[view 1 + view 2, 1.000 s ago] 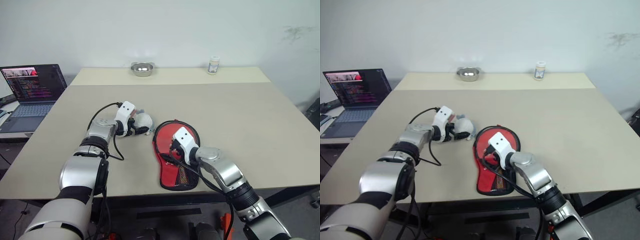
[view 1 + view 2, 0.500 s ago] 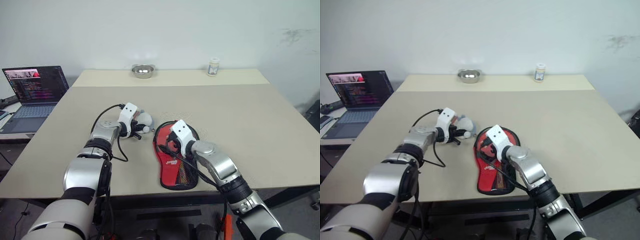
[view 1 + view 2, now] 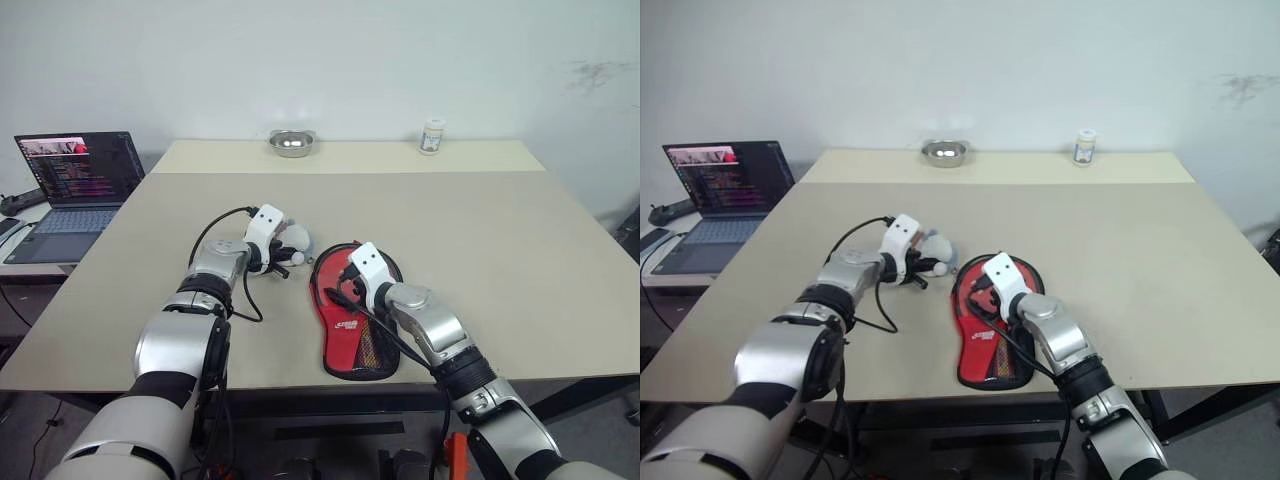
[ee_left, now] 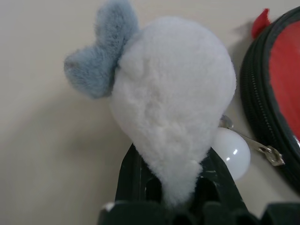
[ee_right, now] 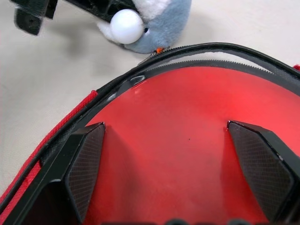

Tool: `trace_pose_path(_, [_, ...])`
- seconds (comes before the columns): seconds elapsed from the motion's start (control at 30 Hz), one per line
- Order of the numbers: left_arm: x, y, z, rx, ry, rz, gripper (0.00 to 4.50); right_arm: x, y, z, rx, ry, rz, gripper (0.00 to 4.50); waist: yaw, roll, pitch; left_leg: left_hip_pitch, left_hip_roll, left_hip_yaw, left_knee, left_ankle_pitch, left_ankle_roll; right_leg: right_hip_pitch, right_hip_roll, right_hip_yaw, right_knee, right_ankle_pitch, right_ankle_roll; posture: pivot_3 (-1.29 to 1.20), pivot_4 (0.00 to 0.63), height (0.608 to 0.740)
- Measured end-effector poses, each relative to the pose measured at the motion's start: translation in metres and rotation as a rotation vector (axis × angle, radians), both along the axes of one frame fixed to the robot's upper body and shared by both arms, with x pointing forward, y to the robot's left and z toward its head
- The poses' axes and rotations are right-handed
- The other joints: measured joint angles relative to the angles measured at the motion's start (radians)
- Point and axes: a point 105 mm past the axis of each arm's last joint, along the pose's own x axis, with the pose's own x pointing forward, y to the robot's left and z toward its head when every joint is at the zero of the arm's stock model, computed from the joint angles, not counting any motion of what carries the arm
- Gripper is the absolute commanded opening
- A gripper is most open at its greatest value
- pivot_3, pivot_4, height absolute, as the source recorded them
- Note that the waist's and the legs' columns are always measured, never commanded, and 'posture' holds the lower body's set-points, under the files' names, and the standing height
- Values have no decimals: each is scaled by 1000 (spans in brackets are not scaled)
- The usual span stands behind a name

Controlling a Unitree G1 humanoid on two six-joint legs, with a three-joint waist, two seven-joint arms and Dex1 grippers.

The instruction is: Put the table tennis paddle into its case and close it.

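The counter carries the case, lying flat near its front edge with the red side up. The zip rim around the round end stands unzipped, and the smooth red face of the table tennis paddle sits inside that rim, so the paddle looks to be already in the case with the zip not yet run.

The right tool has edged forward over the last second and now hangs right over the paddle face. Its two black fingers are spread as wide as they go, one to each side of the red rubber, gripping nothing.

The left tool sits just beyond the case's round end, on the side away from the right tool. A second ago its jaws were closed; they have since opened and stand apart around the narrow end of a white plush charm with a grey-blue tuft. A white bead and a small metal zip pull lie just beside that tool, linked toward the black zipper teeth of the case.

My reading: the charm hangs from the zipper pull, so the left tool now has the zip's handle between its open jaws. The right tool seems placed to press the case down while the left draws the zip around the rim. The closing has not started.
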Motion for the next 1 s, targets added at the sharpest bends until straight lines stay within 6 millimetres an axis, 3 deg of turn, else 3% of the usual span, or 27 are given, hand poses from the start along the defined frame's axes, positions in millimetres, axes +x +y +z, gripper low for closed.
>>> trace_pose_path(0.27, [18,-30,17,325,-168,1,179,-16,4,-5,-18,2,62,4500,-2,0,0,0,0,1,-1,0,0,3,0,0,0,-1,2,0,150,740])
trace_pose_path(0.73, [21,-87,37,931,-543,-340,179,-35,-2,-8,-57,2,79,4500,4,0,0,-1,0,-6,-2,0,0,12,0,-8,-11,-1,3,0,150,740])
trace_pose_path(0.87, [22,-115,69,1009,-718,-401,161,-39,0,-8,-65,5,90,4500,2,0,0,-1,1,-8,-4,-1,0,14,0,-10,-13,-3,5,0,150,740])
trace_pose_path(1.0, [18,-129,68,1040,-763,-448,161,-42,3,-7,-59,1,99,4500,-3,0,0,-1,0,-7,-6,-2,0,11,0,-10,-13,-4,7,0,150,740])
